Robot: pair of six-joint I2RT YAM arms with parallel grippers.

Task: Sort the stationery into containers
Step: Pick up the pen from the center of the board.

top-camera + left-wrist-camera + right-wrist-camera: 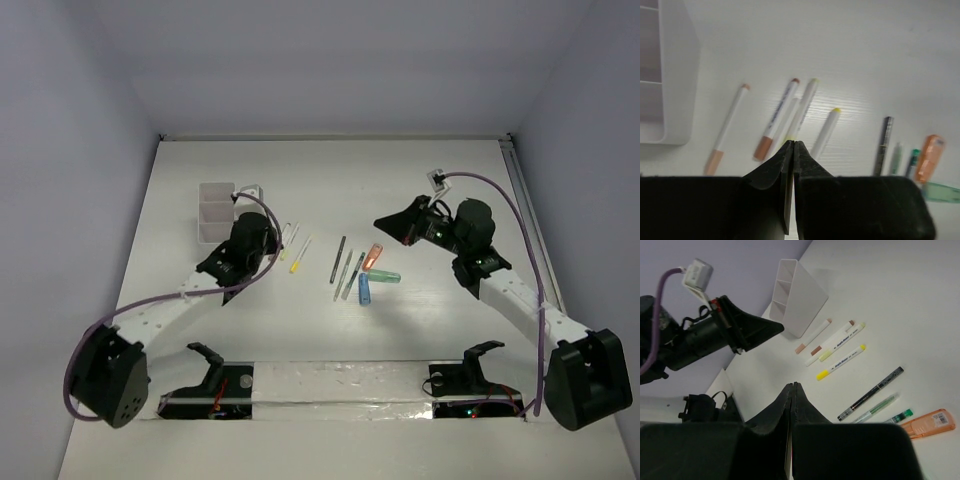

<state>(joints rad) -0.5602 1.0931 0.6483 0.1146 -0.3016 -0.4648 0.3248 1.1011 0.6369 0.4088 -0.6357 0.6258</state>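
Observation:
The white organizer box (215,210) stands at the back left; it also shows in the left wrist view (670,75) and the right wrist view (797,295). White sticks with coloured ends (295,245) lie right of it, seen closer in the left wrist view (802,110) and the right wrist view (840,362). Slim dark pens (345,268), an orange marker (373,257), a mint-green marker (382,276) and a blue marker (364,290) lie mid-table. My left gripper (272,248) (793,142) is shut and empty, just short of the sticks. My right gripper (380,220) (793,385) is shut and empty, raised above the markers.
The table's side walls rise at left, right and back. A strip with two black stands (205,365) (470,370) runs along the near edge. A purple cable (500,190) loops over the right arm.

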